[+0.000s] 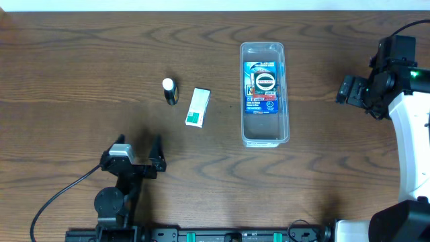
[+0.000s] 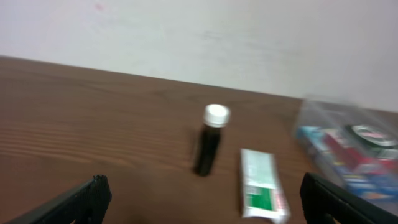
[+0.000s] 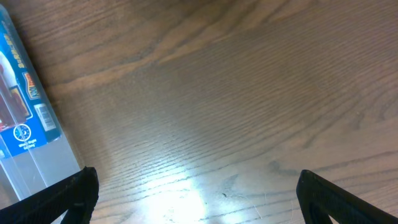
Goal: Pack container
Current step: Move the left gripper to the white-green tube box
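Note:
The clear container point(image 1: 264, 133) lies lengthwise right of the table's middle, with a blue carded package point(image 1: 262, 84) inside its far half. To its left lie a white and green box point(image 1: 198, 107) and a small dark bottle point(image 1: 170, 91) with a white cap. My left gripper point(image 1: 140, 144) is open near the front left, short of both and holding nothing. In the left wrist view the bottle point(image 2: 210, 140), the box point(image 2: 261, 186) and the container point(image 2: 311, 118) lie ahead of the open gripper point(image 2: 202, 199). My right gripper point(image 1: 344, 89) stands open to the right of the container point(image 3: 37, 177), over bare wood point(image 3: 196, 193).
The wooden table point(image 1: 80, 60) runs to a pale wall at the back. The right arm's white base point(image 1: 410, 148) rises along the right edge. A black cable point(image 1: 54, 198) trails from the left arm's wrist.

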Controlling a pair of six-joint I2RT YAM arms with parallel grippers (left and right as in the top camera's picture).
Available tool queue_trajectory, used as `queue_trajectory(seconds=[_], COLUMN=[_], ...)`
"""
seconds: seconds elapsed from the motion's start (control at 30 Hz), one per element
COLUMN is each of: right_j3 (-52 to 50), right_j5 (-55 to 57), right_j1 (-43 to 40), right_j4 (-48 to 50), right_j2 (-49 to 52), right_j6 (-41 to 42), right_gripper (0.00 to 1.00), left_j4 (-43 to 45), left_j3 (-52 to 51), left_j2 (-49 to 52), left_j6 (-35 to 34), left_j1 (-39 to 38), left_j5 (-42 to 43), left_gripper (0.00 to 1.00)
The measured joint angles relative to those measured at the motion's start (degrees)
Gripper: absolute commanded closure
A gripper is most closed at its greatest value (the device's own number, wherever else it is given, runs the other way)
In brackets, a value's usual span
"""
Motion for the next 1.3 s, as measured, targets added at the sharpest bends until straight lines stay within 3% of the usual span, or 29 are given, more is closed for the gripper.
queue_trajectory(seconds=[0.27, 0.43, 0.57, 0.83, 1.07, 1.3], right_j3=[0.0, 0.0, -0.02, -0.13, -0.26, -0.26], right_j5=[0.0, 0.0, -0.02, -0.07, -0.09, -0.07], right_j1=[0.0, 0.0, 0.0, 0.0, 0.0, 0.0], right_j4=[0.0, 0.0, 0.04, 0.09, 0.11, 0.15], right_j2=[0.0, 0.0, 0.0, 0.0, 0.0, 0.0], right_j6=[0.0, 0.0, 0.0, 0.11, 0.15, 0.15], right_gripper=[0.01, 0.01, 0.01, 0.01, 0.01, 0.01], left_j4=[0.55, -2.19, -12.22, -41.07, -59.65, -60.65], left_j3=[0.5, 4.85, 16.48, 43.25, 64.08, 69.35], left_j2=[0.0, 0.5, 4.7, 27.69, 48.96, 59.21], left_j6=[-5.05, -5.49, -4.0, 4.72, 9.42, 10.45], left_j1=[0.0, 0.0, 0.0, -0.02, -0.24, -3.98], left_j5=[16.7, 19.61, 18.23, 15.47, 13.57, 12.52], left_gripper=[0.02, 0.02, 0.02, 0.02, 0.02, 0.02])
